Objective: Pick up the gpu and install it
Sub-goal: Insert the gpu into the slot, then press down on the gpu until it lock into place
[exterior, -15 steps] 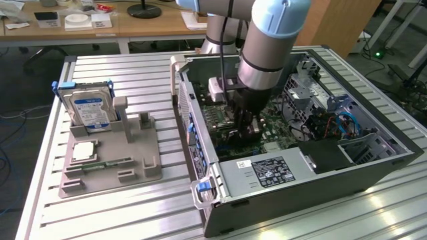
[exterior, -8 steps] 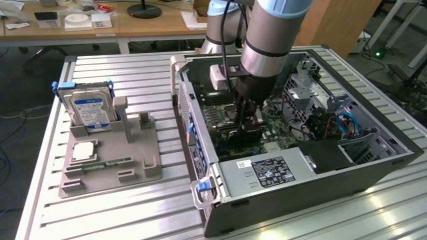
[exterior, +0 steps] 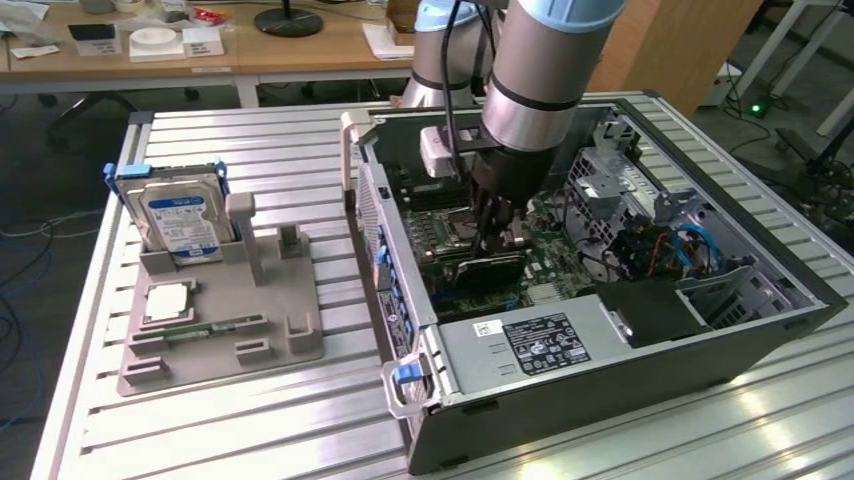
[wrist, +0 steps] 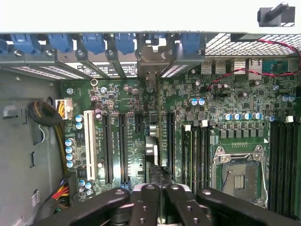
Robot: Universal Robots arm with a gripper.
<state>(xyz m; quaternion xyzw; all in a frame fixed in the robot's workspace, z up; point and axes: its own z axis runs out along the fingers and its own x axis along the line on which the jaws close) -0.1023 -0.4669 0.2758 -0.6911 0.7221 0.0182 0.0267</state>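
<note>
Hand point(wrist: 160, 190) pinching upright gpu point(wrist: 154, 155), seemingly over motherboard point(wrist: 141, 136) slot inside case point(exterior: 747, 330).

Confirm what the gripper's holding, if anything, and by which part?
The gripper appears shut on the gpu. It pinches the thin upper edge, and the card stands edge-on over the motherboard slots inside the case.

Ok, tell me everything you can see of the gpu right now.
The gpu is a thin, dark, flat card, seen edge-on from the wrist. It stands on edge inside the open computer case, over the expansion slots of the green motherboard. The gripper is closed on its edge. Whether it sits fully in a slot cannot be told.
</note>
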